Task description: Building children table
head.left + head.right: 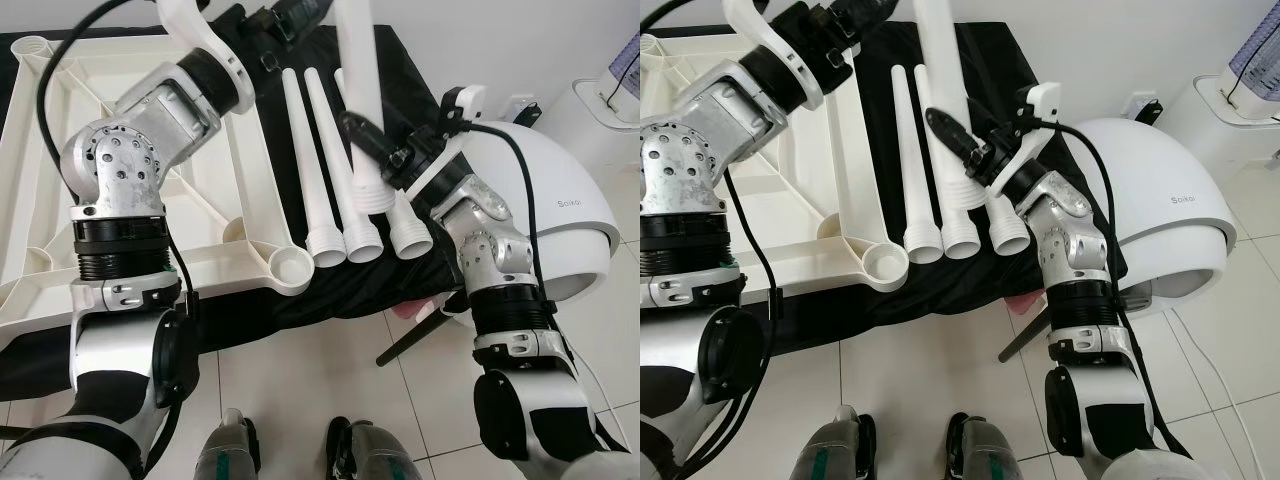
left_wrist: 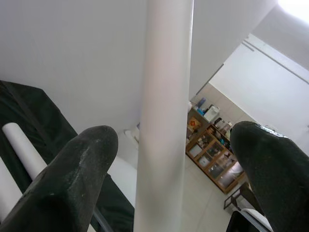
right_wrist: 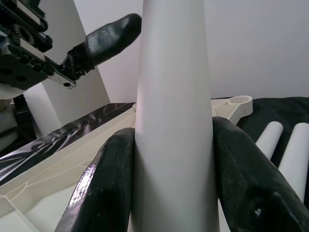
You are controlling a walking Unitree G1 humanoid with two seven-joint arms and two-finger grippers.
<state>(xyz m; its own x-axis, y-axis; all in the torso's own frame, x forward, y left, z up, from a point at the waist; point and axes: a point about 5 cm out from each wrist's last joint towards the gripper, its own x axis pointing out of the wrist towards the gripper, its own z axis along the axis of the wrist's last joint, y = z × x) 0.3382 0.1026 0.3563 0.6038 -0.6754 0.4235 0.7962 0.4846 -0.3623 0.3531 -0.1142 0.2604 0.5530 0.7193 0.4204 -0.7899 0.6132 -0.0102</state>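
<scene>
Left eye view shows a white plastic tabletop (image 1: 150, 200) lying underside up on a black cloth (image 1: 400, 90) that covers the desk, its ribs and round corner sockets facing the ceiling. Just beside it on the cloth lie three white tapered legs (image 1: 320, 170) side by side, their threaded, ridged ends pointing toward the robot. A fourth leg (image 1: 358, 90) is lifted off the cloth and stands nearly upright, tilted a little, its threaded end hanging just above the lying legs.

The right claw (image 3: 169, 179) is clamped on this raised leg low down, near the wide end; in the right wrist view both black fingers (image 3: 106, 183) press against the white tube on either side. The left claw (image 2: 164, 159) is higher up along the same leg, at the top of the head views. In the left wrist view its two fingers (image 2: 72, 179) stand apart with the leg running between them, and a gap shows on each side, so it is spread and not gripping.

To the robot's right of the desk a white domed appliance (image 1: 550, 200) sits on the tiled floor (image 1: 420, 400), next to another white appliance (image 1: 600, 110) farther back. The robot's two feet (image 1: 300, 450) stand on the tiles in front of the desk.
</scene>
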